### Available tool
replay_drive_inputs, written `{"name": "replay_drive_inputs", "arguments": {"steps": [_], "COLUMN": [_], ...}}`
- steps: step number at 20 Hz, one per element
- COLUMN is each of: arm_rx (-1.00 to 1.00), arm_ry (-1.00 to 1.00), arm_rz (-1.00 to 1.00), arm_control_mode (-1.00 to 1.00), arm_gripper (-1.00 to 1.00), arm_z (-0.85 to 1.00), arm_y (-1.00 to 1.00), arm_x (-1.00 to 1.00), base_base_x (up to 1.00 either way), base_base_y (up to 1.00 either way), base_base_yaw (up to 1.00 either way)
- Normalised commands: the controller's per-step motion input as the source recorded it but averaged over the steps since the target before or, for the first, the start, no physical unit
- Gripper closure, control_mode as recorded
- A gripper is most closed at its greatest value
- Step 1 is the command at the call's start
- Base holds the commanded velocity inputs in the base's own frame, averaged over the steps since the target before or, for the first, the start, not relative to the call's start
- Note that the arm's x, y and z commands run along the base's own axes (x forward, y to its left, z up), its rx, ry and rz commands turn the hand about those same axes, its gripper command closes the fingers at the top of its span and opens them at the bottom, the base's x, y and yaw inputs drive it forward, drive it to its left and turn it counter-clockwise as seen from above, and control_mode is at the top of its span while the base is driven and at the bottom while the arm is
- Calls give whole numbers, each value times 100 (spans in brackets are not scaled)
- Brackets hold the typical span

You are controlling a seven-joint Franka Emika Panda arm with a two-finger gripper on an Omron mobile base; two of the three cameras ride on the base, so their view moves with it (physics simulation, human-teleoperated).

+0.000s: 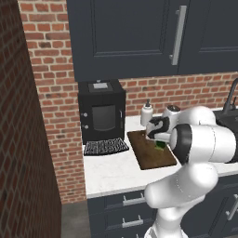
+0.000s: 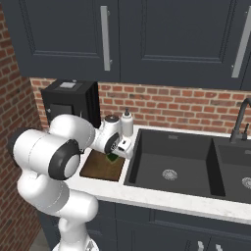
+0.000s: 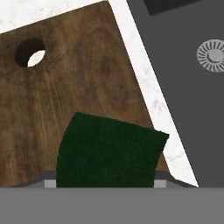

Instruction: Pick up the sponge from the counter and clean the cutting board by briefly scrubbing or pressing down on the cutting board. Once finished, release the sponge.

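Note:
The dark brown cutting board (image 1: 149, 154) lies on the white counter (image 1: 111, 169), with its small hole (image 3: 29, 52) near one end. Over the board's right part, close to the sink side, my gripper (image 1: 159, 139) is shut on the dark green sponge (image 3: 107, 155). The sponge (image 1: 161, 145) sits low at the board's surface; whether it touches the wood cannot be told. From the right base view, the sponge (image 2: 112, 157) peeks out under the gripper (image 2: 115, 153) above the board (image 2: 100, 167). The sponge sits between the fingertips in the hand view.
A black coffee machine (image 1: 101, 111) stands at the back left with a black mesh mat (image 1: 106, 147) in front of it. A white soap bottle (image 1: 147, 113) stands behind the board. The dark sink (image 2: 171, 166) and faucet (image 2: 240, 120) lie right. A brick wall (image 1: 23, 139) closes the left.

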Motion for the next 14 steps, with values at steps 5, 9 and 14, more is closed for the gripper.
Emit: {"name": "replay_drive_inputs", "arguments": {"steps": [5, 9, 14], "arm_rx": [0, 0, 0], "arm_ry": [-3, -1, 0], "arm_rz": [3, 2, 1], "arm_control_mode": [-100, -100, -100], "arm_gripper": [100, 100, 100], "arm_z": [1, -37, -67], "arm_y": [0, 0, 0], "arm_x": [27, 0, 0], "base_base_x": [0, 0, 0], "base_base_y": [0, 0, 0], "base_base_yaw": [0, 0, 0]}}
